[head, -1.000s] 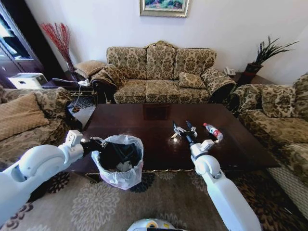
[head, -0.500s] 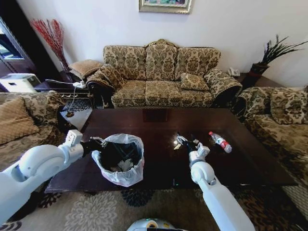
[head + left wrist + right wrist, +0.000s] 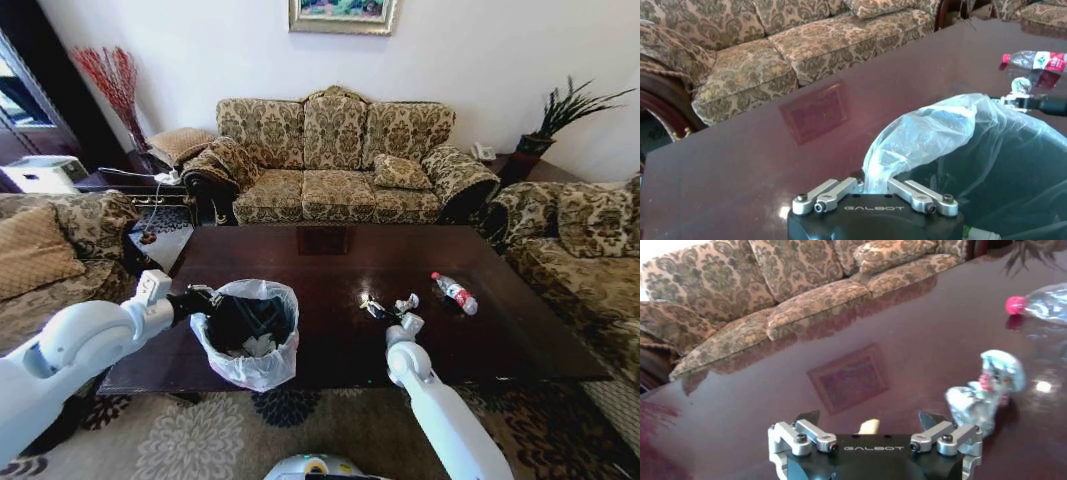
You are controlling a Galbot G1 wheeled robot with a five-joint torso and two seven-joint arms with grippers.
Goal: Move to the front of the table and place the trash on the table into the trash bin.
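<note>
My left gripper [image 3: 203, 300] is shut on the bag-lined rim of the trash bin [image 3: 250, 340], holding it over the near left part of the dark table [image 3: 300, 250]; the left wrist view shows the gripper [image 3: 870, 187] pinching the bag [image 3: 933, 135]. White paper lies inside the bin. My right gripper [image 3: 378, 310] is low over the table with its jaws open [image 3: 870, 417], and a small tan scrap [image 3: 869, 426] lies between them. Beside it stands a crumpled wrapper [image 3: 987, 390] [image 3: 406, 301]. A clear bottle [image 3: 455, 293] with a red label lies farther right.
Patterned sofas surround the table: one behind [image 3: 335, 150], one on the left [image 3: 50, 250], one on the right [image 3: 590, 240]. A patterned rug [image 3: 200, 440] covers the floor at the table's near edge. A potted plant [image 3: 560, 115] stands back right.
The camera has shifted, with the table edge now closer. My right gripper has dropped from a raised pose to just above the tabletop by the scraps. The left arm still holds the bin.
</note>
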